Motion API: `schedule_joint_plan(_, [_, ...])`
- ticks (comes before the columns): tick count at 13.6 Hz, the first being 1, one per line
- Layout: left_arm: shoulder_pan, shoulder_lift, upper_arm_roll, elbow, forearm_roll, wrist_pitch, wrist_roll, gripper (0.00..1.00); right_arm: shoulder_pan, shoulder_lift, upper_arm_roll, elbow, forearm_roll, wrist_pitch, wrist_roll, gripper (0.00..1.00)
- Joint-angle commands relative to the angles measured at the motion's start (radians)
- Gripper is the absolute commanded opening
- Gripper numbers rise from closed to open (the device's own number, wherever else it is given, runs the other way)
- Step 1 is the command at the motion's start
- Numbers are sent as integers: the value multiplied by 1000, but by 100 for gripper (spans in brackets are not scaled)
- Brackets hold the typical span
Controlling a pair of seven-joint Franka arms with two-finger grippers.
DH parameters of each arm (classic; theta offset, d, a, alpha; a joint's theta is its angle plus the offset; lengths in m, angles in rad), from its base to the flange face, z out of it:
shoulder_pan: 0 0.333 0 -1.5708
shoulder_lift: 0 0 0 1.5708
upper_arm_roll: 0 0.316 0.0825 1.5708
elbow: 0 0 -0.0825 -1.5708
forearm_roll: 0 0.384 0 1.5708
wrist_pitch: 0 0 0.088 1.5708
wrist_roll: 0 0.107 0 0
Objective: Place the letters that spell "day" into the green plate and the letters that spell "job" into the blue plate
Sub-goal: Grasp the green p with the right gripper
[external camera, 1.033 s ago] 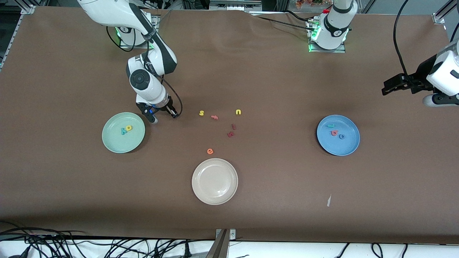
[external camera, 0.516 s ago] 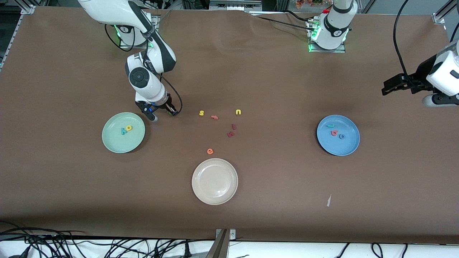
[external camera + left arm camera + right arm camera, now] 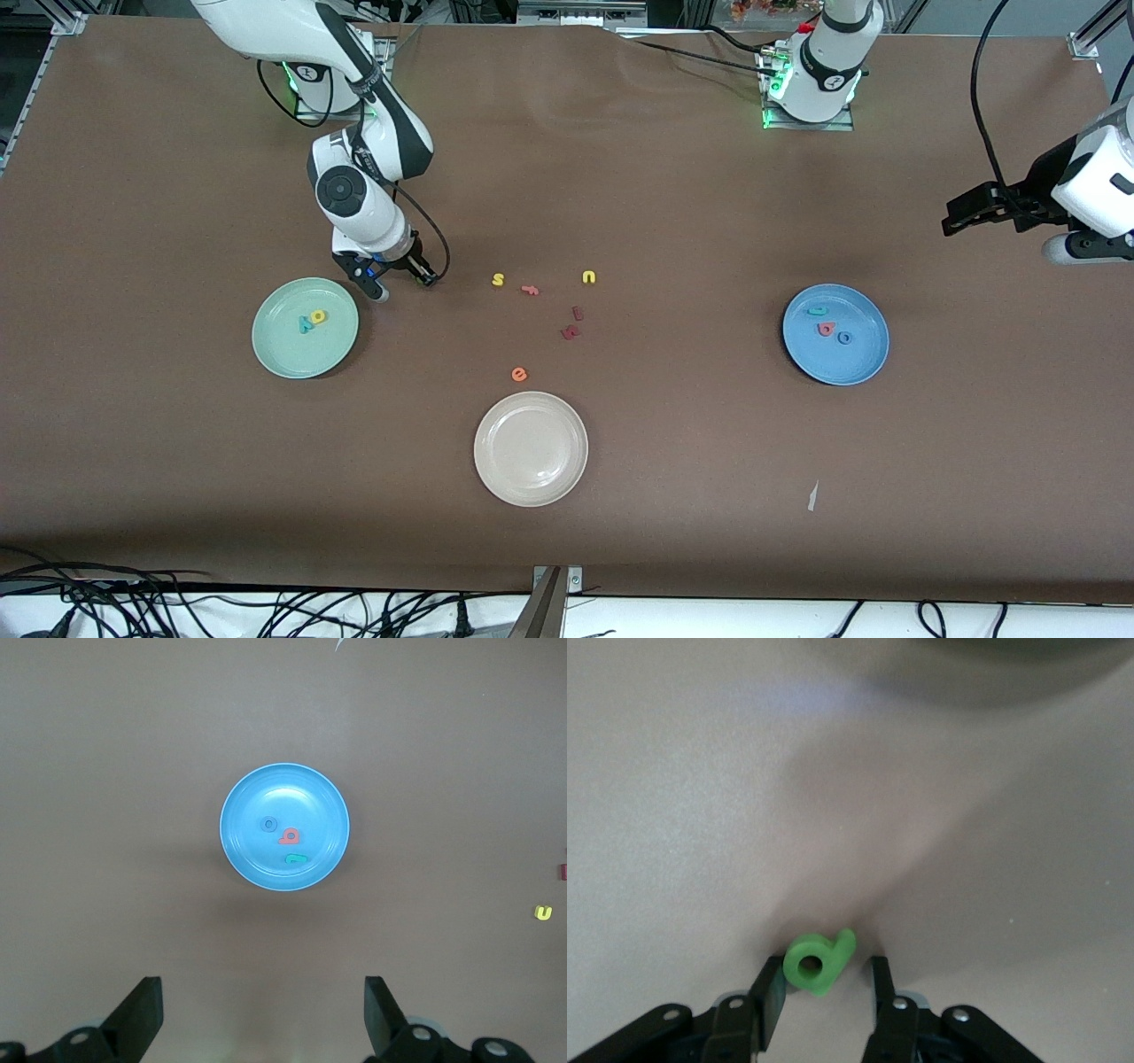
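Even overhead light falls on the brown table (image 3: 673, 496), bright without harsh glare. Each plate throws only a thin soft shadow at its rim; the cream-white plate (image 3: 531, 448) carries a mild sheen. The front view is sharp across the table, with the cables along the near edge darker. In the left wrist view the blue plate (image 3: 284, 827) shows a pale highlight and a faint broad shadow under it. The right wrist view looks washed out and soft: the tabletop reads pale grey, and a wide blurred shadow spreads around the green "d" (image 3: 820, 961)
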Motion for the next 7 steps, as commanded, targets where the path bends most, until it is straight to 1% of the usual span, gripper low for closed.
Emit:
schedule_joint_plan(1, [-1,3,-1,6,-13,-2,3,100,0,-25,-15,-33,-1,18,-29,47])
schedule_joint_plan(4, [-1,3,-1,6,-13,-2,3,100,0,-21,-13,-33,-1,33,-29,46])
schedule_joint_plan(5, [-1,3,-1,6,-13,-4,3,100,0,-19,-13,-33,-1,36,-29,40])
schedule_joint_plan(7, [-1,3,-1,6,-13,-2,3,100,0,-18,-13,-33,-1,44,-29,32])
